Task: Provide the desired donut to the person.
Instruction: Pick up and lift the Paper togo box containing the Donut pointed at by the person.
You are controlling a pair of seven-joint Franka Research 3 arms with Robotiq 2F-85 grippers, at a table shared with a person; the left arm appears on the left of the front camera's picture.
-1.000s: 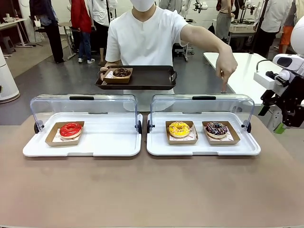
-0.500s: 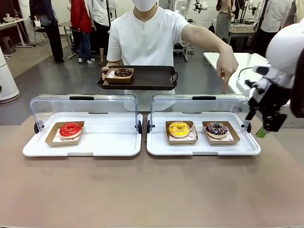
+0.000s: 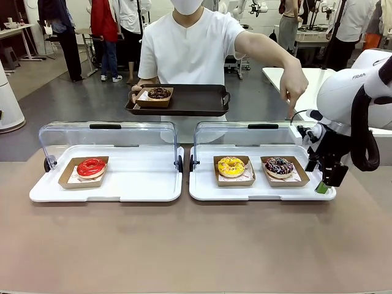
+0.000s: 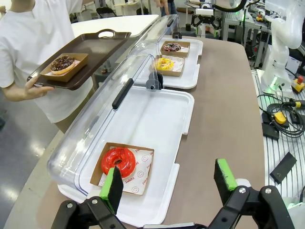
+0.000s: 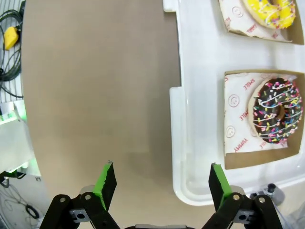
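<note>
1. Front view: the person [image 3: 190, 49] points a finger down over the sprinkled chocolate donut [image 3: 279, 165]. It sits in a brown card boat [image 3: 300, 177] at the right end of the right white tray [image 3: 263, 193], whose clear domed lid [image 3: 263, 138] is open. The right gripper [image 3: 323, 184] hangs at that tray's front right corner.
2. Left wrist view: the left gripper [image 4: 167, 179] stands wide and empty by the left tray [image 4: 162, 119] corner, near the glossy red donut [image 4: 119, 161].
3. Right wrist view: the right gripper's green-padded jaws are wide and empty over the tray corner. It should best shift over the card boat and pinch its stiff wall, sparing the soft icing.
</note>
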